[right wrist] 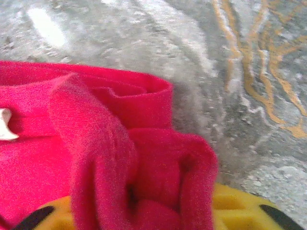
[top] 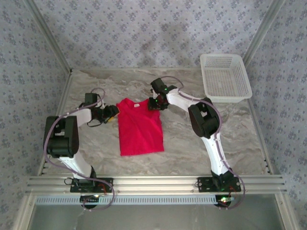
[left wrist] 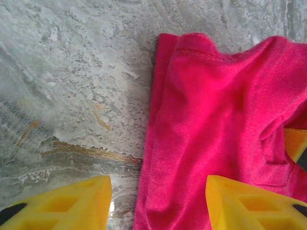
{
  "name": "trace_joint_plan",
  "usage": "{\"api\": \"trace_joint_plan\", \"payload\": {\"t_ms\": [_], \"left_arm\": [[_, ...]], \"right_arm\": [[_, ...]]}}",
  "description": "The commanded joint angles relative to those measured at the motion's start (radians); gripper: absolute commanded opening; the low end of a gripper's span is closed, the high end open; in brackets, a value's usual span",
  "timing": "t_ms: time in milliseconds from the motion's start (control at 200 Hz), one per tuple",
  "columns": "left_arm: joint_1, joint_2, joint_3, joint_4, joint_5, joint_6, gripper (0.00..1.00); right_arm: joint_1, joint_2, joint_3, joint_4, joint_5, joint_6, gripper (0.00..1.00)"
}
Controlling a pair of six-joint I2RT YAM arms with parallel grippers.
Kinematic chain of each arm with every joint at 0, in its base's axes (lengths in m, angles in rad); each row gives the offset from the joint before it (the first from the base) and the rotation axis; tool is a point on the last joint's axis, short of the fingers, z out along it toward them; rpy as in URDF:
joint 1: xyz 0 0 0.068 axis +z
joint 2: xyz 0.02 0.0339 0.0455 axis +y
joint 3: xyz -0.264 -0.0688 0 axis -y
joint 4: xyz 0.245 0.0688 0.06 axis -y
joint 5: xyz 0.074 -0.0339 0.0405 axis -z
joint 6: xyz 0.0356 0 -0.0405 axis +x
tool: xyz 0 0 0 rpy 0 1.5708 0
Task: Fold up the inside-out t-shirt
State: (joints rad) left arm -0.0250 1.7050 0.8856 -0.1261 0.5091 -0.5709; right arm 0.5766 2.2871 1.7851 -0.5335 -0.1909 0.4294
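Red t-shirt (top: 140, 129) lies flat mid-counter (top: 192, 153), collar end away from arm bases. L tool (top: 111, 113) at far-left corner: yellow fingers (left wrist: 72, 201) apart, straddling shirt edge, nothing pinched. R tool (top: 154, 103) at far-right corner, closing around bunched fabric. White basket (top: 225, 76) far right, well apart.

The left gripper (left wrist: 158, 196) straddles the stitched edge of a red t-shirt (left wrist: 225, 124) lying on a marbled grey table (left wrist: 72, 81). One of its yellow fingers (left wrist: 67, 203) sits at 7 o'clock over bare table, the other at 5 o'clock over cloth, jaws apart.
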Motion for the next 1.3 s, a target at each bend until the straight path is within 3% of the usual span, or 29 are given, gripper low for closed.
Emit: {"api": "trace_joint_plan", "payload": {"t_ms": [0, 230, 405, 535, 615, 959, 1294], "left_arm": [[-0.02, 0.032, 0.031, 0.03, 0.024, -0.016, 0.54], [-0.072, 0.127, 0.103, 0.046, 0.001, -0.027, 0.52], [-0.104, 0.204, 0.143, 0.083, 0.006, -0.066, 0.4], [-0.134, 0.241, 0.163, 0.097, 0.02, -0.092, 0.11], [-0.143, 0.236, 0.161, 0.105, 0.026, -0.104, 0.0], [-0.144, 0.079, 0.16, 0.063, 0.035, -0.131, 0.0], [-0.179, -0.083, 0.195, -0.13, -0.145, -0.068, 0.0]], "right_arm": [[0.015, 0.038, -0.031, -0.004, -0.046, 0.023, 0.32], [-0.009, 0.013, -0.043, 0.004, -0.062, 0.013, 0.29], [-0.007, 0.022, -0.043, 0.003, -0.055, 0.006, 0.29], [-0.007, 0.036, -0.043, 0.001, -0.057, 0.017, 0.24], [-0.006, 0.034, -0.045, 0.004, -0.062, 0.018, 0.19], [-0.032, -0.082, -0.05, 0.007, -0.079, 0.006, 0.01], [-0.072, -0.168, -0.091, 0.001, -0.064, -0.006, 0.0]]}}
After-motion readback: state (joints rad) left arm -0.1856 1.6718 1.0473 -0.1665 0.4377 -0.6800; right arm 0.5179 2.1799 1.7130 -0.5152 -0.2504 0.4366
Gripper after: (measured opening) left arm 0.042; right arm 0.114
